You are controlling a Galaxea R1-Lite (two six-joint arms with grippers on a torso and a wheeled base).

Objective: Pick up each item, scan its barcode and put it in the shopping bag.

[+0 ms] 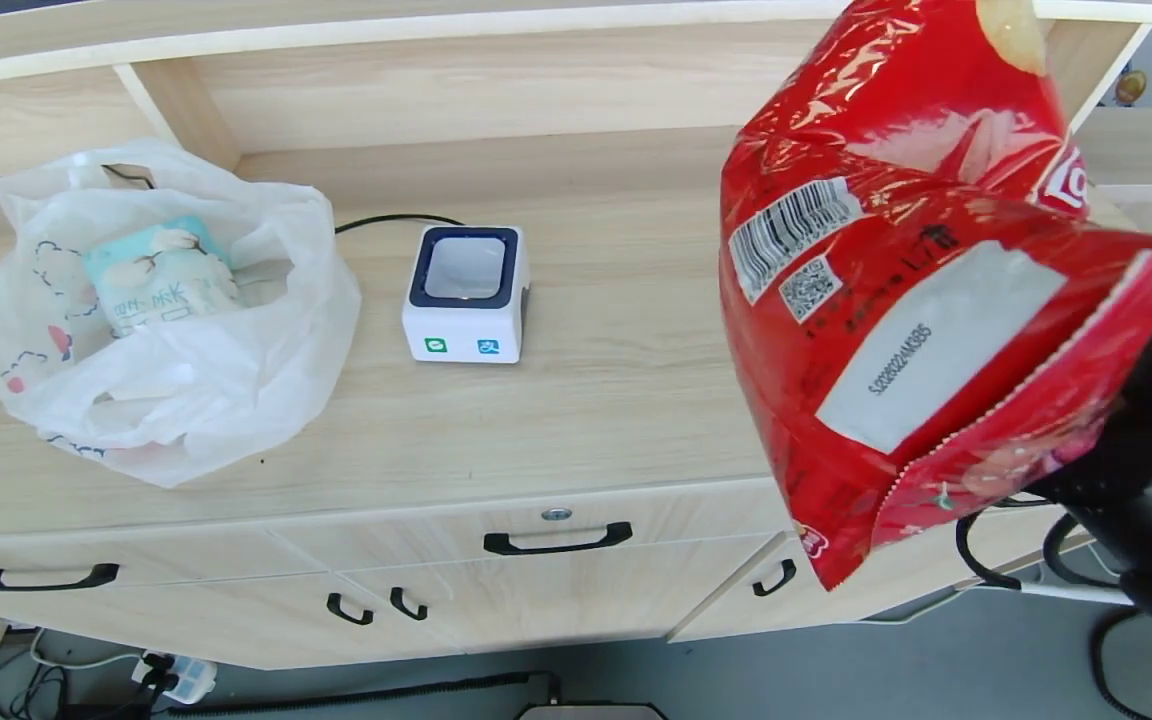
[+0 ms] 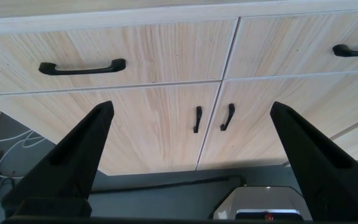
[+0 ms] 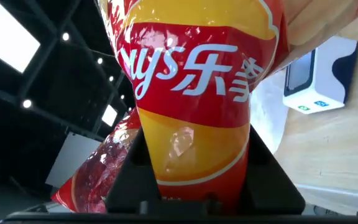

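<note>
A red chip bag (image 1: pixel 916 290) hangs high over the right end of the counter, its barcode (image 1: pixel 794 232) facing me. My right gripper (image 3: pixel 194 168) is shut on the chip bag (image 3: pixel 191 93) at its lower end. The white barcode scanner (image 1: pixel 465 293) stands mid-counter, to the left of the bag; the scanner (image 3: pixel 322 81) also appears in the right wrist view. A white plastic shopping bag (image 1: pixel 196 370) lies open at the counter's left with a pale blue tissue pack (image 1: pixel 161 275) inside. My left gripper (image 2: pixel 191 155) is open, low in front of the cabinet doors.
The wooden counter (image 1: pixel 586 400) has a raised back shelf (image 1: pixel 536 90). A black cable (image 1: pixel 391 220) runs behind the scanner. Drawers and doors with black handles (image 1: pixel 556 540) lie below. Cables and a power strip (image 1: pixel 176 675) sit on the floor.
</note>
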